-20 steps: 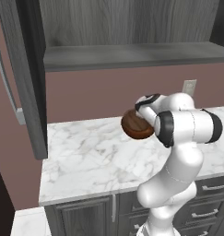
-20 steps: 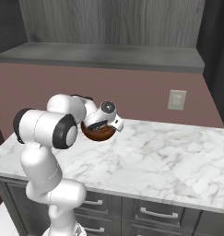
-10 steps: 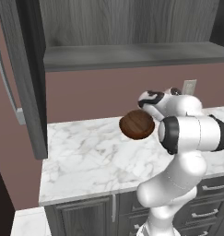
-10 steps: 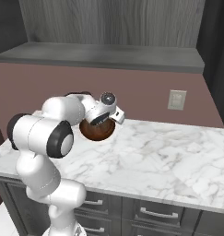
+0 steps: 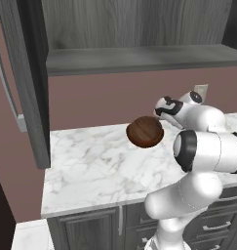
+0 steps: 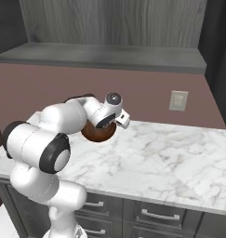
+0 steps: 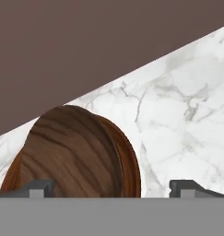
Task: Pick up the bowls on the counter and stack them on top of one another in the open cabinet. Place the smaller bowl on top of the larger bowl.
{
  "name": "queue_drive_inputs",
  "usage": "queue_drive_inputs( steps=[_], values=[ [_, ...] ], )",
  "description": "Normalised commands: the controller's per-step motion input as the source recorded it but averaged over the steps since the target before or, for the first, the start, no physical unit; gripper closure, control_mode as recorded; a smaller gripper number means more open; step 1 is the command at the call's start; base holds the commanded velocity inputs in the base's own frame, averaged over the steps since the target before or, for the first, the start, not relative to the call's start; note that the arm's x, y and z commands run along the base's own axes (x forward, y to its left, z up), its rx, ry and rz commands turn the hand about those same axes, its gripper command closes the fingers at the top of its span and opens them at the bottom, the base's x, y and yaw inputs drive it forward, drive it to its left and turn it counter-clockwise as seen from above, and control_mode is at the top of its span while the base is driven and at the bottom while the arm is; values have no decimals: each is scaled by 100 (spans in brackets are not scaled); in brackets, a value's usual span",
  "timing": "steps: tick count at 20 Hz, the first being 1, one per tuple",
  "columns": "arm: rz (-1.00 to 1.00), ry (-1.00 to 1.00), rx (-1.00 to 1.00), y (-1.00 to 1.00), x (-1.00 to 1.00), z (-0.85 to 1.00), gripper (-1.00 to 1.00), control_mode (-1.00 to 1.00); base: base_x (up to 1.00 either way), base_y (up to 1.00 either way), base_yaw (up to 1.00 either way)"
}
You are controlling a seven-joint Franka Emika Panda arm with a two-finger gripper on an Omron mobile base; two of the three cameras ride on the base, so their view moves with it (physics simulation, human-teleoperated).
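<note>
My jaws [image 7: 112, 188] stand released, wide apart, with 1 tip at each lower side of the hand view. The left tip [image 7: 37, 188] sits in front of the bowl [image 7: 72, 152]; the right tip is over bare marble. The bowl's wall lies between the tips, nearer the right 1, and I cannot tell whether either tip touches it.

The bowl [image 5: 145, 132] is reddish-brown wood with darker grain stripes. In the left base view it sits tilted, its rounded outside turned toward the camera, at the back of the table [image 5: 90, 171] near the wall, just beside my hand [image 5: 169, 107]. In the right base view the bowl [image 6: 96, 132] shows low behind my wrist, on or just above the table [image 6: 170, 158]; I cannot tell whether it rests on the marble.

The cabinet [image 5: 139, 56] hangs above the table, its grey shelf bare where it shows, its tall dark door [image 5: 29, 83] swung open at the left. A white outlet [image 6: 178, 100] is on the brown wall. Under the table are dark drawers [image 6: 154, 216] with metal handles.

No brand, label or writing can be read on anything here.
</note>
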Motion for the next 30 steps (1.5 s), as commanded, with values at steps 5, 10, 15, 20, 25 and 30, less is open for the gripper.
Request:
queue_drive_inputs(
  steps=[5,10,15,20,25,30],
  values=[
    [-1,5,1,4,0,-17,-100,-100,0,0,0],
    [-4,3,3,12,0,-28,-100,-100,0,0,0],
    [-5,1,3,11,0,-32,-100,-100,0,0,0],
    [-5,0,2,7,0,-31,-100,-100,0,0,0],
    [-5,2,1,10,0,-35,-100,-100,0,0,0],
    [-4,3,1,9,0,-35,-100,-100,0,0,0]
  ],
)
